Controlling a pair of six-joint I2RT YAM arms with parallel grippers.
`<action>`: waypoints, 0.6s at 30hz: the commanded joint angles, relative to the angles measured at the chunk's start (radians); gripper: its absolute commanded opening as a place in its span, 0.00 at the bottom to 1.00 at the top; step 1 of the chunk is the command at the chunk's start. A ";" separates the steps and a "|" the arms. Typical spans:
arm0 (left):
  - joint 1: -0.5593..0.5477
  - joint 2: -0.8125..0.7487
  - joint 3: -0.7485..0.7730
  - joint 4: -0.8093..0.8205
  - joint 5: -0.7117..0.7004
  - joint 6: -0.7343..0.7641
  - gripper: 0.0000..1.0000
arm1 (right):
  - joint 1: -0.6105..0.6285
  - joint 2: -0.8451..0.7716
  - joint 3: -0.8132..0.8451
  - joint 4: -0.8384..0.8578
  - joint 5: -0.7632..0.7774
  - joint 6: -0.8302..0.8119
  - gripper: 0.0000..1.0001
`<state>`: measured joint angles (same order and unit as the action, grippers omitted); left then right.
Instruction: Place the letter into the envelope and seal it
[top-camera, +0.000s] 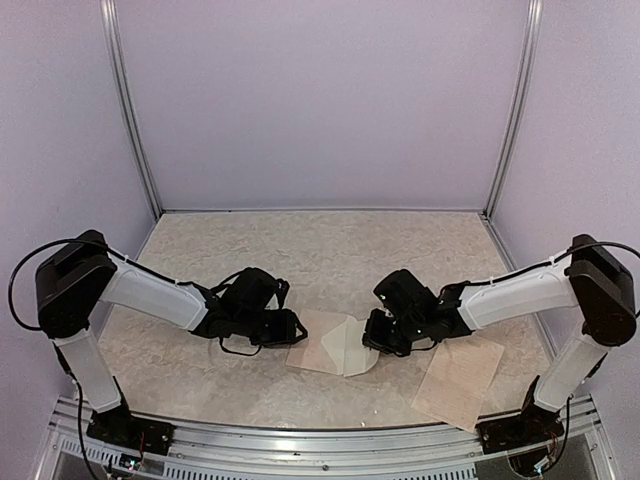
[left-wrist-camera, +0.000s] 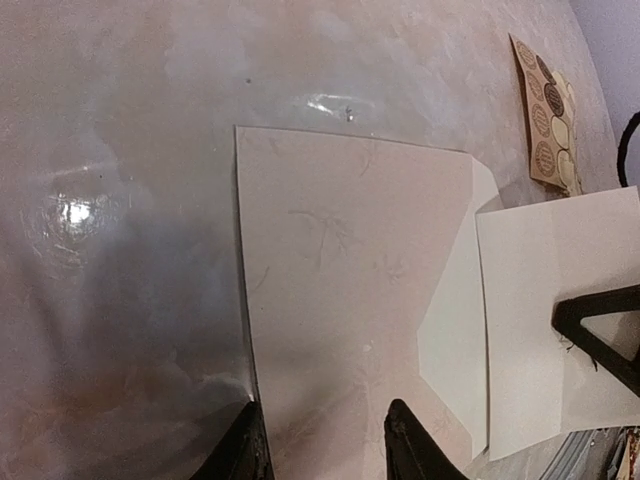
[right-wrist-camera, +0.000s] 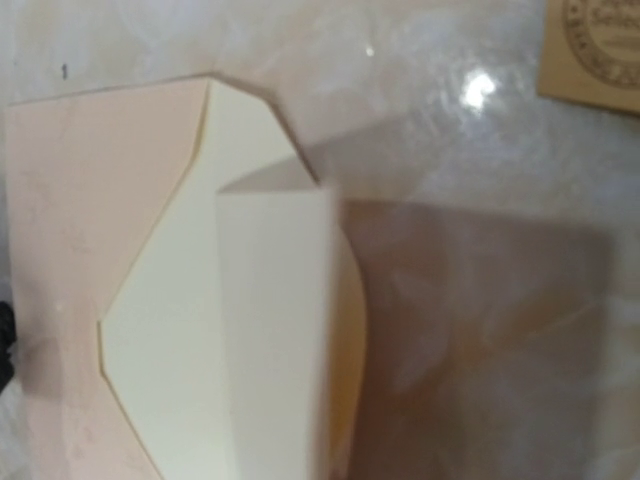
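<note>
The pale pink envelope (top-camera: 322, 348) lies flat mid-table, its pointed flap (left-wrist-camera: 450, 330) open toward the right. My left gripper (left-wrist-camera: 328, 445) stands at the envelope's left end. Its two dark fingers (left-wrist-camera: 250, 445) are apart over the pink paper (left-wrist-camera: 340, 270), one at the edge. The cream letter (right-wrist-camera: 270, 340) is a folded sheet that hangs over the open flap (right-wrist-camera: 160, 310). My right gripper (top-camera: 376, 342) is shut on it. In the right wrist view the letter covers that gripper's fingers. The left wrist view shows a black part of the right gripper (left-wrist-camera: 600, 335) on the letter (left-wrist-camera: 540, 300).
A tan sheet of round stickers (left-wrist-camera: 548, 120) lies beyond the envelope, also at the corner of the right wrist view (right-wrist-camera: 595, 50). A larger tan sheet (top-camera: 460, 380) rests by the right arm's base. Purple walls and metal posts (top-camera: 135, 110) enclose the marbled table (top-camera: 320, 250).
</note>
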<state>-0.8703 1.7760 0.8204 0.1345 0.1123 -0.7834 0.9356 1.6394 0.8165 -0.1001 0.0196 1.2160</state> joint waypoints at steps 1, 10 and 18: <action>0.004 0.020 -0.002 0.001 0.003 0.009 0.37 | -0.012 0.034 0.035 0.005 -0.012 -0.019 0.00; 0.004 0.032 -0.002 -0.001 0.005 0.012 0.32 | -0.028 0.059 0.056 0.018 -0.018 -0.035 0.00; 0.004 0.043 -0.002 -0.014 -0.011 0.022 0.21 | -0.038 0.078 0.064 0.045 -0.018 -0.044 0.00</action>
<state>-0.8700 1.7889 0.8204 0.1413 0.1074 -0.7769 0.9112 1.6939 0.8585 -0.0826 0.0036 1.1881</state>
